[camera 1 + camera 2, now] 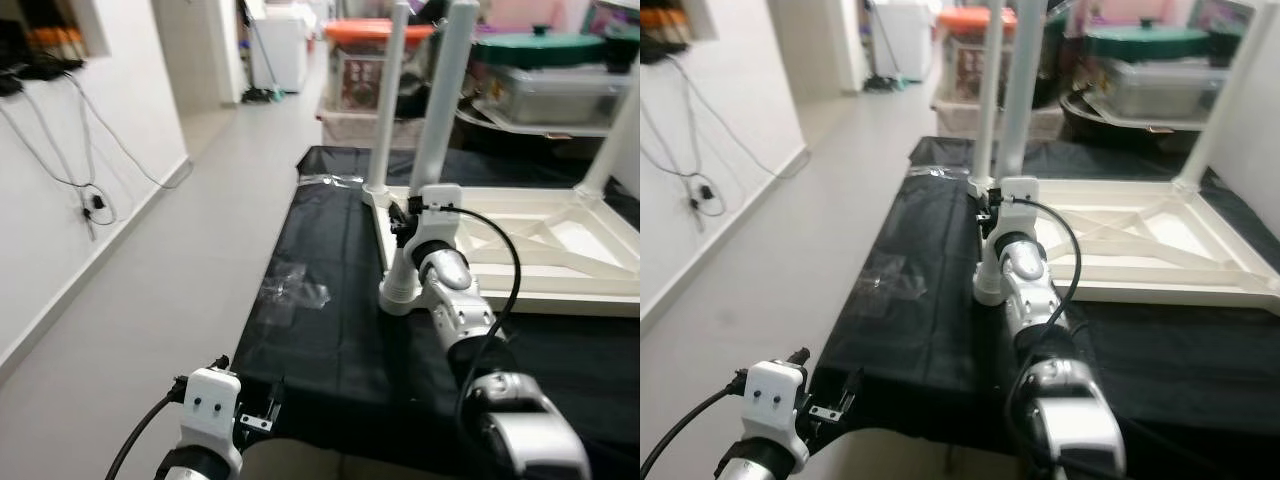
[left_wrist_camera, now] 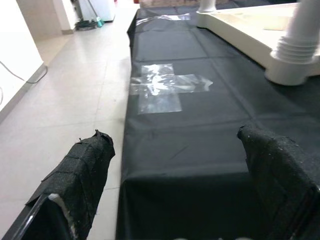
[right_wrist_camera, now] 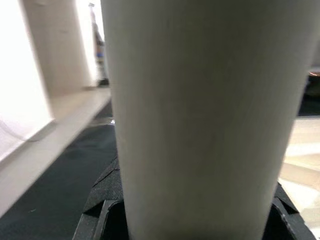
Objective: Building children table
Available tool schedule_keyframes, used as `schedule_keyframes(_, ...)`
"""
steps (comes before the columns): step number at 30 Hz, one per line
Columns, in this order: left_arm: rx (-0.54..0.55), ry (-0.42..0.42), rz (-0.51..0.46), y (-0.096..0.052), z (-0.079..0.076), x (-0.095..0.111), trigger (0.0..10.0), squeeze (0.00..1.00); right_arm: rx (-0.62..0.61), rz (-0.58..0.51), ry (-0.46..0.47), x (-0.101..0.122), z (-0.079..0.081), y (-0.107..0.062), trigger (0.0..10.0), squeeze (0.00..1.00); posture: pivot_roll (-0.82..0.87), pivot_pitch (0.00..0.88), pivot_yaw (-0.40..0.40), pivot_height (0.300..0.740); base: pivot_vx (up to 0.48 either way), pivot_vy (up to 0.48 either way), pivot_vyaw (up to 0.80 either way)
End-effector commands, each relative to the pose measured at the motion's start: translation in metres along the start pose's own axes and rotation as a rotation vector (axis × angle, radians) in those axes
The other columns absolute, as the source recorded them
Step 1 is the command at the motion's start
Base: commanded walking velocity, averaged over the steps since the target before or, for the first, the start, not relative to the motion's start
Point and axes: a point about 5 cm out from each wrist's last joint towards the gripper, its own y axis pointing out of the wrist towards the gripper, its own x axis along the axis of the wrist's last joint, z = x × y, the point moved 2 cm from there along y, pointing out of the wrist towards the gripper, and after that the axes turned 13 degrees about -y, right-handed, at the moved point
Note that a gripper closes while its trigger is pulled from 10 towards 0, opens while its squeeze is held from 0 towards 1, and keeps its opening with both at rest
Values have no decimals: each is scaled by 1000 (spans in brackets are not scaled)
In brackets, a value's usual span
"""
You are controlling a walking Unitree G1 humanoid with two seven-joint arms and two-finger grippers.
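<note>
While the white children's table [image 1: 520, 250] is lying upside down on the black cloth [image 1: 340, 340], its near-left leg [image 1: 440, 110] is standing upright at the frame's corner, and the right gripper [image 1: 405, 222] is closing around that leg low down, just above its ribbed base [image 1: 398, 292]. From the right wrist, the leg [image 3: 205, 115] is sitting between the two black fingers [image 3: 102, 197], which are pressing against its sides. A second leg [image 1: 385, 100] is rising just beyond it at the far-left corner, and a third [image 1: 1225, 100] is leaning up at the far right.

Down at the near-left corner of the cloth, the left gripper [image 1: 258, 410] is hovering with its fingers [image 2: 82, 175] spread wide and nothing between them, right over the cloth's left edge, well apart from the table.

Between the table frame and that edge, a strip of bare cloth is running front to back, carrying a patch of clear tape [image 1: 292, 285]. Leftward, open pale floor [image 1: 160, 290] is stretching to a white wall [image 1: 70, 150] with dangling cables [image 1: 85, 190]. Farther back, storage bins [image 1: 375, 60] are crowding the room's far end.
</note>
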Motion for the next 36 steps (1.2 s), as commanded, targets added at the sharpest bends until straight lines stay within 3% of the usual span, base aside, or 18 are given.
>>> schedule_keyframes(1, 0, 7, 19, 1, 1, -3, 10000, 0, -124, 69, -4, -14, -20, -3, 0, 0, 108, 41, -3, 740, 0, 0, 0)
schedule_keyframes(3, 1, 10, 18, 1, 1, -3, 10000, 0, -245, 177, 52, -16, -7, -25, 0, 0, 115, 46, -4, 740, 0, 0, 0)
schedule_keyframes(5, 1, 10, 18, 1, 1, -3, 10000, 0, -245, 177, 52, -16, -7, -25, 0, 0, 115, 46, -4, 740, 0, 0, 0)
schedule_keyframes(7, 3, 11, 18, 1, 1, -3, 10000, 0, -258, 248, 99, -18, 12, -40, 0, 0, 119, 46, -11, 740, 0, 0, 0)
schedule_keyframes(13, 2, 10, 19, 1, 1, -3, 10000, 0, -251, 257, 118, -9, 29, -48, 0, 0, 116, 50, -6, 740, 0, 0, 0)
schedule_keyframes(14, 2, 10, 19, 1, 2, -3, 10000, 0, -218, 244, 130, -7, 33, -47, 10000, 0, 112, 50, -7, 740, 0, 0, 0)
schedule_keyframes(20, 3, 10, 18, 1, 2, -3, 10000, 0, -117, 255, 133, -3, 40, -55, 10000, 0, 112, 50, -7, 740, 0, 0, 0)
schedule_keyframes(22, 4, 9, 20, 2, 2, -3, 10000, 0, -53, 213, 101, -3, 39, -57, 10000, 0, 113, 52, -7, 740, 0, 0, 0)
schedule_keyframes(28, 3, 8, 20, 2, 2, -3, 10000, 0, -15, 181, 104, -5, 35, -59, 10000, 0, 113, 52, -7, 740, 0, 0, 0)
schedule_keyframes(29, 2, 8, 21, 2, 2, -3, 10000, 0, 5, 182, 131, -8, 34, -61, 10000, 1000, 113, 52, -7, 740, 0, 0, 0)
schedule_keyframes(36, 2, 8, 21, 2, 2, -3, 10000, 0, 28, 161, 140, -8, 29, -60, 10000, 1000, 107, 55, -2, 740, 0, 0, 0)
